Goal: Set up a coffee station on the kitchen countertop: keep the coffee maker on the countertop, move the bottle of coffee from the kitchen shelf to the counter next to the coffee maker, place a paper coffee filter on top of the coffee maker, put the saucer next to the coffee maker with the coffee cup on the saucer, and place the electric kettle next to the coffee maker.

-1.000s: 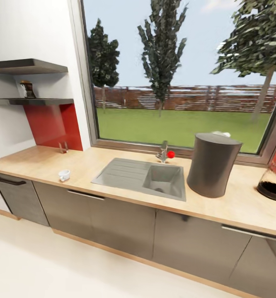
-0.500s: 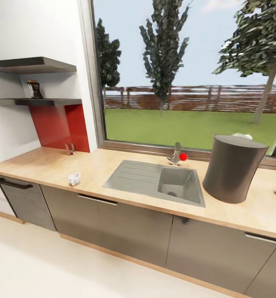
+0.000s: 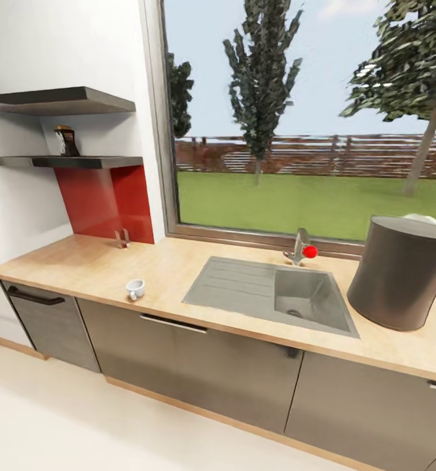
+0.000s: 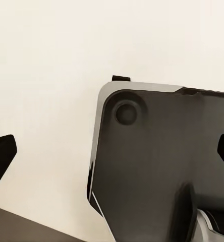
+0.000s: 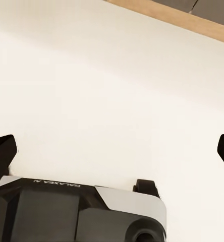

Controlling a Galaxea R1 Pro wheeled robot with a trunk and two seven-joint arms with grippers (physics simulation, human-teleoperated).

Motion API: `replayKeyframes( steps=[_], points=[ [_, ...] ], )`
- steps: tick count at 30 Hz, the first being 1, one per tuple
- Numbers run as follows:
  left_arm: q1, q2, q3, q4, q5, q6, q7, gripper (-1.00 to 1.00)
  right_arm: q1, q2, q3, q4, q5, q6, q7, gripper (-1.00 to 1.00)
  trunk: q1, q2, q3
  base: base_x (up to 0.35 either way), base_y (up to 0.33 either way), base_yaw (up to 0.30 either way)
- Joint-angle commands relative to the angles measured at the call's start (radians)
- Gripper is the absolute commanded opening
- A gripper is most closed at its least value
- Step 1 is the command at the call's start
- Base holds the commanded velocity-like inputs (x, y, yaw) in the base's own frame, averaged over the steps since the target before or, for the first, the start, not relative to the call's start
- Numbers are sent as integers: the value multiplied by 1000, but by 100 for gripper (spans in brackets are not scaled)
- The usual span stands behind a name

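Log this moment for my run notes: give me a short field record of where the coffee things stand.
coffee maker: upright on the kitchen countertop, right of the sink
coffee cup: on the countertop near its front edge, left of the sink, no saucer under it
bottle of coffee: on the lower shelf
left gripper: open, empty
right gripper: open, empty

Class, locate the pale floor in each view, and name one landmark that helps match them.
Head view: the floor spans the foreground, below the cabinets.
Left wrist view: it lies behind the robot's dark body.
Right wrist view: it lies between the wooden plinth and that body.
Shared landmark: the wooden plinth under the cabinets.
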Motion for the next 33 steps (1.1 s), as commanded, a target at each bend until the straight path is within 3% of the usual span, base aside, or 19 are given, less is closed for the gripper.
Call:
replayKeyframes(
  steps=[1,33],
  points=[
    [0,0,1,1,7,-3,-1,100,-1,-1,8,2,-10,-3,1,100,1,-1,-1,137,309,0],
    [0,-3,1,2,7,-3,-1,100,0,9,8,-4,-19,-4,3,100,1,-1,-1,113,318,0]
  ],
)
